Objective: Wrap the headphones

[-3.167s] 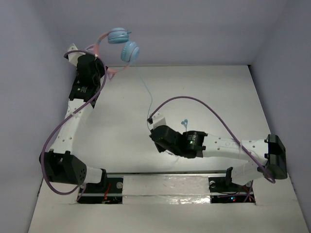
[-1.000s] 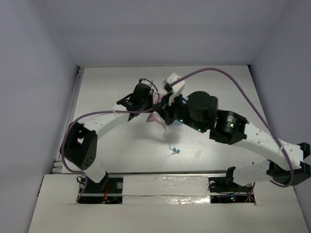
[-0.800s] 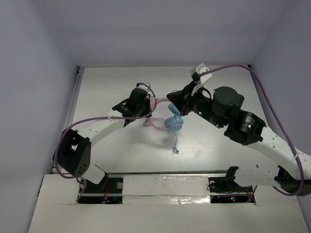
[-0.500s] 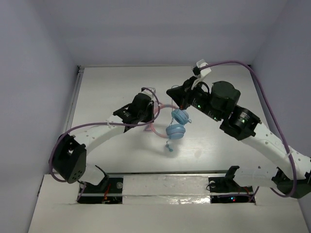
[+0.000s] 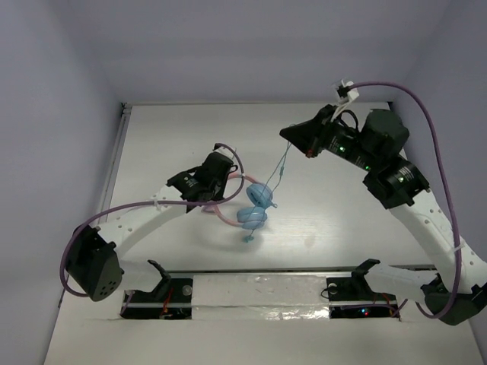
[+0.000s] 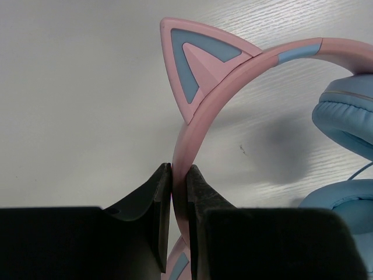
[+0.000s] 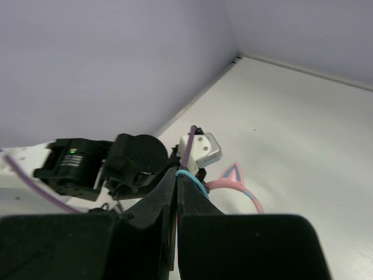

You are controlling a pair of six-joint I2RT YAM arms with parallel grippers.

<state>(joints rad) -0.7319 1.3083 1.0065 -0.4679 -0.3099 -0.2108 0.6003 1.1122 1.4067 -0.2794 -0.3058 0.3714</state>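
Left jaws are clamped tight on the pink headband (image 6: 187, 146), one pad on each side of it, just below the cat ear (image 6: 195, 64) that stands up above the pinch. The two light blue ear cups (image 6: 348, 116) sit off to the right in the wrist view. Right jaws are nipped together on the thin blue cord (image 7: 189, 174), which shows at their tips.

From above, the headphones (image 5: 256, 207) are near the middle of the tabletop (image 5: 342, 220), a touch left of centre, cups stacked close together. Whether they touch the surface, I cannot tell. The cord (image 5: 281, 169) runs up and right from the cups to the right jaws, with a short end dangling below the cups.

Room to move: bare tabletop to the right of the cups, more towards the far wall (image 5: 259, 46), and a bare strip out to the left edge (image 5: 120, 167). The near rail (image 5: 259, 277) lies just below the headphones.

The left arm (image 5: 141, 217) sweeps low from its base in a long arc, wrist aimed right. The right arm (image 5: 415, 201) rears up high, elbow far out right, wrist pointing left, purple cable (image 5: 415, 95) looping over it.
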